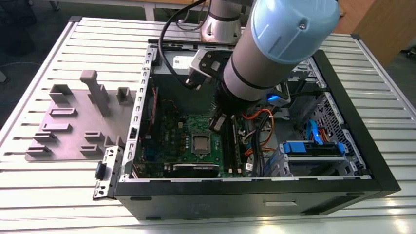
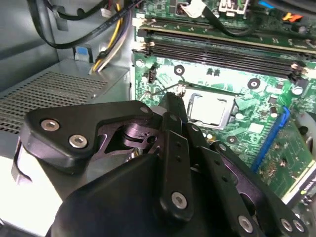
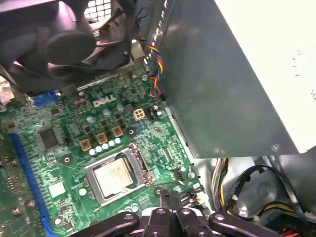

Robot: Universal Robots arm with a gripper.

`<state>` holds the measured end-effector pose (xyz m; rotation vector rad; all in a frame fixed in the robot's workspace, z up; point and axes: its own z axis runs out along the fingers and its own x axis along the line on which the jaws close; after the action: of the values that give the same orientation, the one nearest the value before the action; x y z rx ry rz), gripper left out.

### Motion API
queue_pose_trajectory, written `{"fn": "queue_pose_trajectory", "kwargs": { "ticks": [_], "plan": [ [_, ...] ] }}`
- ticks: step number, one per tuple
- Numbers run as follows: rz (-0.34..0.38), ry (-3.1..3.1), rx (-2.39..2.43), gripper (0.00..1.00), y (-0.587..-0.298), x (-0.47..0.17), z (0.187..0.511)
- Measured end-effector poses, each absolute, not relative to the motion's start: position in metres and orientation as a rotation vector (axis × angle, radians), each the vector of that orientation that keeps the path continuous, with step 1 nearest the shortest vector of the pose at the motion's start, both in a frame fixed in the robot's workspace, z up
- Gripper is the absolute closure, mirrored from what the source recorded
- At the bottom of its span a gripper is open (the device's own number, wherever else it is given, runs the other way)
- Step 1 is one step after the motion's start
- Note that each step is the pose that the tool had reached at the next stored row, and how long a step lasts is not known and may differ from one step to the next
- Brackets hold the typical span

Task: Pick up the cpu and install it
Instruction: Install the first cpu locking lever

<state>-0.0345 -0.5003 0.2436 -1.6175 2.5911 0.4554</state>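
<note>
silver-lidded cpu [image 3: 114, 177] lies flat inside the metal socket frame [image 3: 134, 159].

Open black computer case [image 1: 260, 200] lies on its side on the slatted metal table [image 1: 39, 190]. Inside it I see the green motherboard [image 3: 64, 148], a blue slot [image 2: 270, 140] along its edge, black memory slots [image 2: 222, 52], and bundled cables [image 3: 247, 192]. Grey fixture plate [image 1: 71, 131] sits beside the case, toward the exterior view's left.
</note>
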Motion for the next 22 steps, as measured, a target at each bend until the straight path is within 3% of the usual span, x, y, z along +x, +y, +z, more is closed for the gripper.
{"fn": "queue_pose_trajectory", "kwargs": {
  "ticks": [22],
  "plan": [
    [0.456, 2.591, -1.618, 0.89, -0.475, -0.028, 0.241]
  ]
}}
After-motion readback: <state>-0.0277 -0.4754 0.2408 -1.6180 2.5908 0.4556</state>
